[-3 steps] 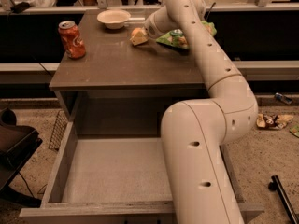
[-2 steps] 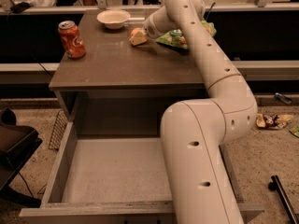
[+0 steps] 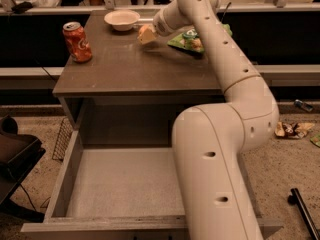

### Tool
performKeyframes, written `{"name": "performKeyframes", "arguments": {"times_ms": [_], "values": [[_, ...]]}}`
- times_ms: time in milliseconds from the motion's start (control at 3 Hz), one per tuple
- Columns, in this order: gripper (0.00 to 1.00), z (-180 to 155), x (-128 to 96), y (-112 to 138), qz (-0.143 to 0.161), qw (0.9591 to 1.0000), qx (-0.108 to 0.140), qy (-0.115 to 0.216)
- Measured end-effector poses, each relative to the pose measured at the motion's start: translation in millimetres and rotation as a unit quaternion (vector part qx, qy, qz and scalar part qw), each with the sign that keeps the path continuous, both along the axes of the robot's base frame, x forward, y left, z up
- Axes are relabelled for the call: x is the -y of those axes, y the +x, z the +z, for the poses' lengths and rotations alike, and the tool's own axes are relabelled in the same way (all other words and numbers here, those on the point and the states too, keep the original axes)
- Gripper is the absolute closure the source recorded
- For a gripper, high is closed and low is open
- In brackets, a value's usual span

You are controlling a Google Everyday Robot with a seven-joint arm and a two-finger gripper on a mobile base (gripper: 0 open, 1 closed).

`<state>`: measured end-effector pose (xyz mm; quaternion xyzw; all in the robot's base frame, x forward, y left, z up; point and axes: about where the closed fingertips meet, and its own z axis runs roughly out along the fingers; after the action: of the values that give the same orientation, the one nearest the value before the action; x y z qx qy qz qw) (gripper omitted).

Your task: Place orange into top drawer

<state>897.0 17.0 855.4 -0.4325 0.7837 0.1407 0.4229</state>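
The orange (image 3: 146, 35) shows as a small pale orange lump at the tip of my gripper (image 3: 148, 33), at the back middle of the brown cabinet top (image 3: 125, 69). The gripper is shut on the orange and holds it just above the surface, right of the white bowl. The top drawer (image 3: 64, 176) is pulled fully out below the cabinet top, with its pale grey floor bare. My white arm hides the drawer's right part.
An orange-red soda can (image 3: 77, 41) stands at the back left of the top. A white bowl (image 3: 122, 20) and a green snack bag (image 3: 192, 40) flank the gripper. A black chair (image 3: 15, 159) is at the left. Wrappers (image 3: 292, 129) lie on the floor at right.
The gripper and the orange have moved slightly up and left from the cabinet top. The can, bowl and drawer have not moved.
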Motion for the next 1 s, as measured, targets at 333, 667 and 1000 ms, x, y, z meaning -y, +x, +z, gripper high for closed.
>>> {"name": "performKeyframes", "arguments": {"times_ms": [333,667,1000], "values": [[1.0,38.7,20.5,-16.8,0.001,0.9998,0.021,0.006],[1.0,130.6,87.4,-63.9,-0.028,0.9944,0.094,0.038],[1.0,231.7,120.9,-129.2,-0.057,0.9783,0.178,0.09]]}}
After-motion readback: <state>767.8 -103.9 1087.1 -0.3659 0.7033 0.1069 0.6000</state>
